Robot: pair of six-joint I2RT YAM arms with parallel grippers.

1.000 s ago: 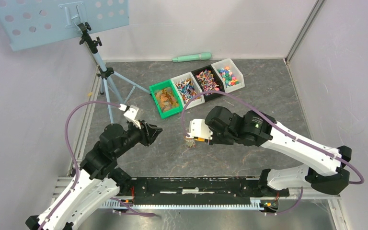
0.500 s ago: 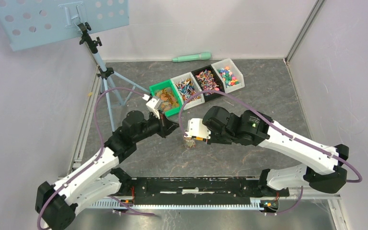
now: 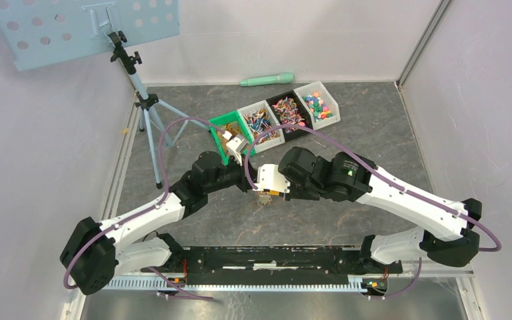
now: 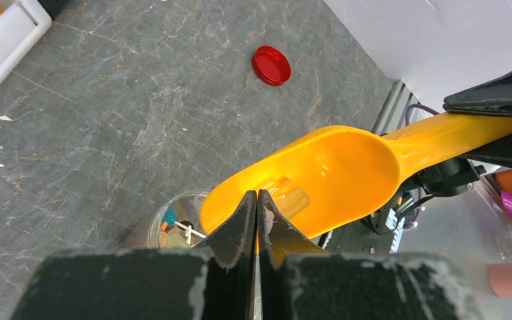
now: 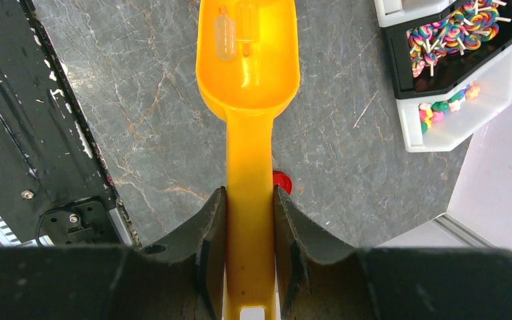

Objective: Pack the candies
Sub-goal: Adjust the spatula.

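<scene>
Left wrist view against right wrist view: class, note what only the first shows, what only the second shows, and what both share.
Only the left wrist view: a clear jar holding candies below the tip of the yellow scoop, and the left gripper, shut and empty. Only the right wrist view: swirled lollipops in a black bin. Both: the scoop, held by the right gripper and carrying two clear, bottle-shaped candies, the red lid and the grey table.
</scene>
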